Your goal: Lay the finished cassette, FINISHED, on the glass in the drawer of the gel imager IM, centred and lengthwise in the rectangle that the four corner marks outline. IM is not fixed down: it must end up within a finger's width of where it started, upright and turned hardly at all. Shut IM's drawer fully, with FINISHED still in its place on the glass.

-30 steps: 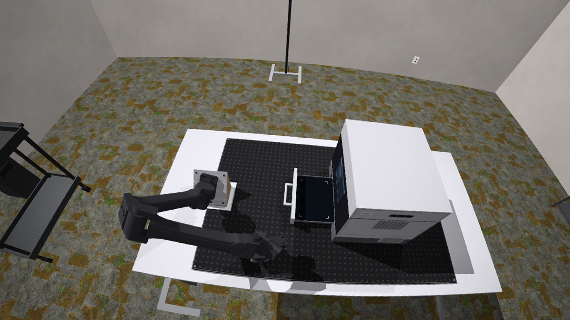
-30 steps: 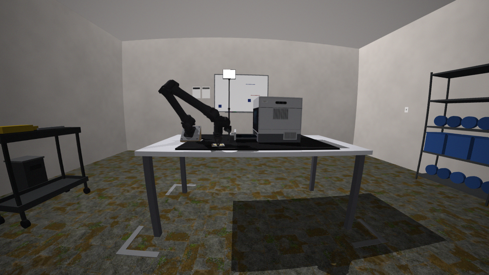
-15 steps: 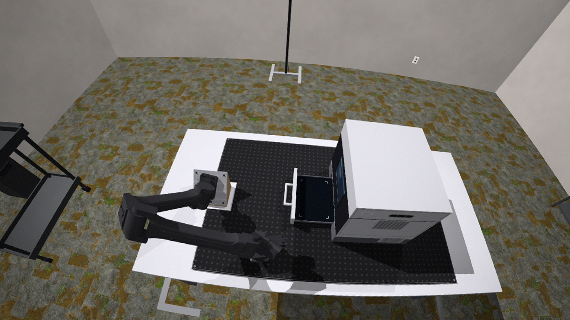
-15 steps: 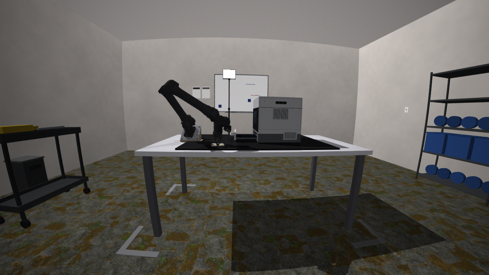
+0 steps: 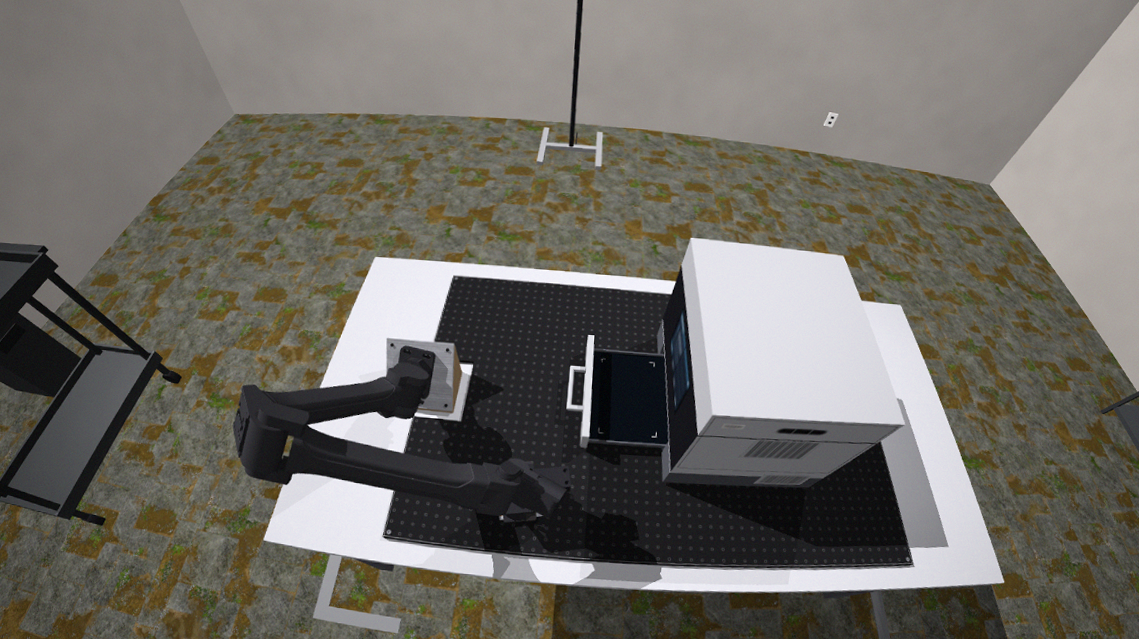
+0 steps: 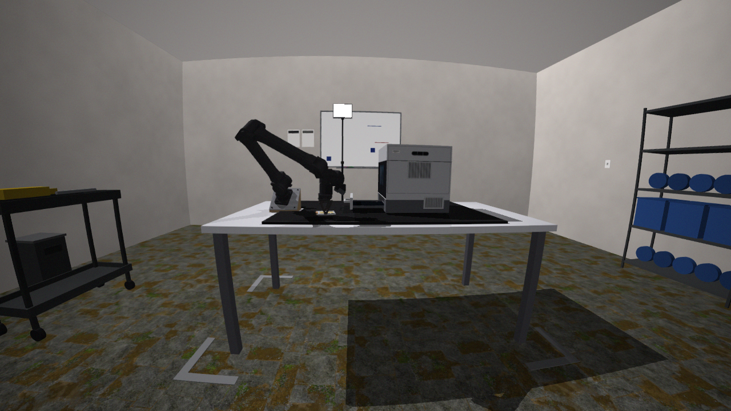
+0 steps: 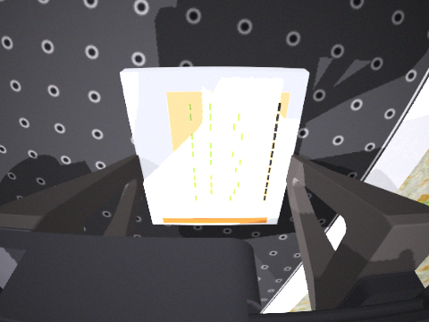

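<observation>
A: "What does the tool [image 5: 529, 506] [image 6: 325, 210] [image 7: 214, 163] grasp?"
B: "The cassette [image 5: 520, 519] [image 6: 325, 212] [image 7: 210, 148], held by opposite edges; top view, lower centre."
A: "And farther out?"
B: "The drawer [image 5: 588, 390] [image 6: 351, 201], open, near mid-frame; the imager [image 5: 788, 333] [image 6: 416, 178], upright, right of centre."

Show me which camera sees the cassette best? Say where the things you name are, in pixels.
Wrist: the cassette [image 5: 522, 518] [image 6: 331, 213] [image 7: 223, 156] looks biggest, showing green dashes [image 7: 211, 170] and an orange strip [image 7: 214, 220]. Exterior shows it tiny and nearly edge-on; top shows only a sliver.

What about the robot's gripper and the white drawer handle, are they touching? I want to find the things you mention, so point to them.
Apart. The top view shows black dotted mat [image 5: 502, 313] [image 6: 475, 217] [image 7: 58, 63] between the gripper [image 5: 521, 514] [image 6: 325, 210] [image 7: 214, 163] and the drawer handle [image 5: 571, 388] [image 6: 346, 200].
</observation>
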Controlling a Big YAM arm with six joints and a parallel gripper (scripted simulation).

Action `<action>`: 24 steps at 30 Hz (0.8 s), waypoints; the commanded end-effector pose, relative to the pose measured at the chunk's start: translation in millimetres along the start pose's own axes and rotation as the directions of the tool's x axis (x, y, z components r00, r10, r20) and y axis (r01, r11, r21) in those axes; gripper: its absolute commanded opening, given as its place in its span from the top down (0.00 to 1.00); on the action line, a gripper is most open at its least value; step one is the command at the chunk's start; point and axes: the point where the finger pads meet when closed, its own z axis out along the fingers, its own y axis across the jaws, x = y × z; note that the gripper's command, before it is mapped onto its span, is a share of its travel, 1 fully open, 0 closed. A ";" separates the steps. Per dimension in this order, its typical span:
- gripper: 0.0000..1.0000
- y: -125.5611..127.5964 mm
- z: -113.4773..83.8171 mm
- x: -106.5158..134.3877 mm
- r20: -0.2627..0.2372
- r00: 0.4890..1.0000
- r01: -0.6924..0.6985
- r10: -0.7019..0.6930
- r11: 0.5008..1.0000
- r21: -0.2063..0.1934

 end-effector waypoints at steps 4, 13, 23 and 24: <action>0.22 -17.0 -28.3 -11.4 0.044 0.999 -0.033 0.032 0.999 0.026; 0.22 -16.9 -38.0 -11.2 0.045 0.998 -0.034 0.032 0.999 0.025; 0.22 -16.8 -51.7 -10.7 0.046 0.998 -0.034 0.033 0.999 0.025; 0.22 -16.8 -53.0 -10.7 0.046 0.998 -0.034 0.033 0.999 0.024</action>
